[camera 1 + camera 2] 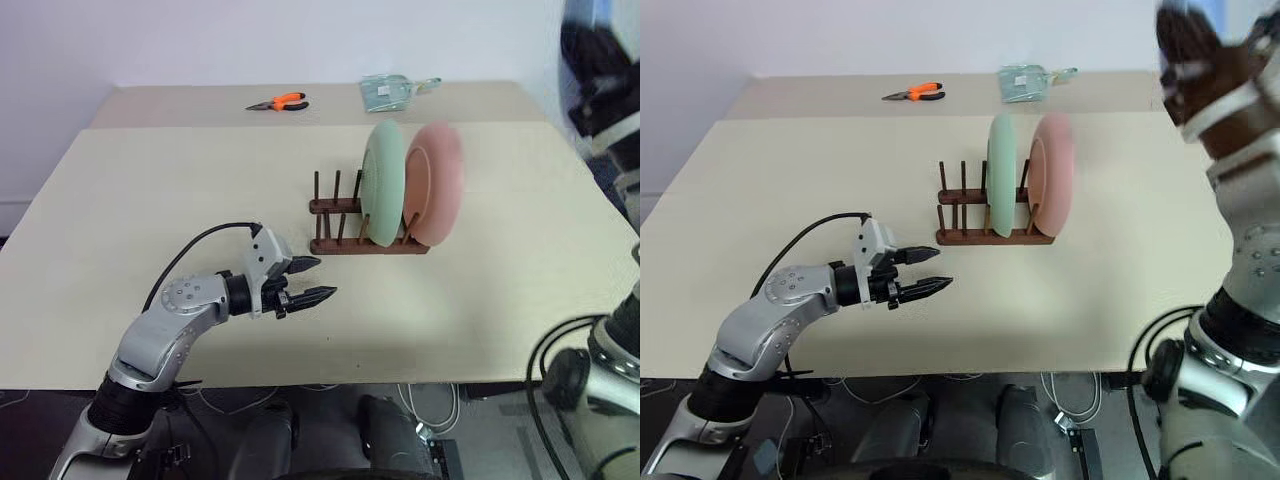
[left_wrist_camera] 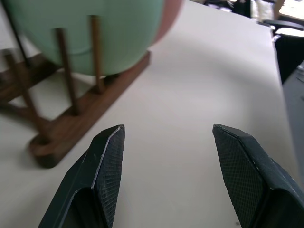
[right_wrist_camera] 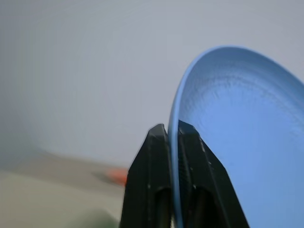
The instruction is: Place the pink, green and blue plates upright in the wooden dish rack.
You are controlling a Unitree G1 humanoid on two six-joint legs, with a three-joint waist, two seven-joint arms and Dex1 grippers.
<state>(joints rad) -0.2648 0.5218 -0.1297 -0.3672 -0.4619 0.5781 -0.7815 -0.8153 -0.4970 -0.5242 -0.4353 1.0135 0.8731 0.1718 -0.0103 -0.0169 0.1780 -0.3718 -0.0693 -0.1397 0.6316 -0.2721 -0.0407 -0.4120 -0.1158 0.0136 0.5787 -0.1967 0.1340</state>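
Note:
The wooden dish rack (image 1: 340,228) stands on the table right of centre. The green plate (image 1: 384,180) and the pink plate (image 1: 437,185) stand upright in it, side by side at its right end. My left gripper (image 1: 326,277) hovers low over the table in front and to the left of the rack, pointing at it, open with nothing between its fingers. From the left wrist the rack (image 2: 71,118) and the green plate (image 2: 95,33) loom close ahead. My right gripper (image 3: 172,130) is raised high at the right, shut on the rim of the blue plate (image 3: 232,137).
Orange-handled pliers (image 1: 280,102) and a clear plastic packet (image 1: 390,92) lie on the far table section. The rack's left slots hold nothing. Cables hang below the table's front edge (image 1: 300,384).

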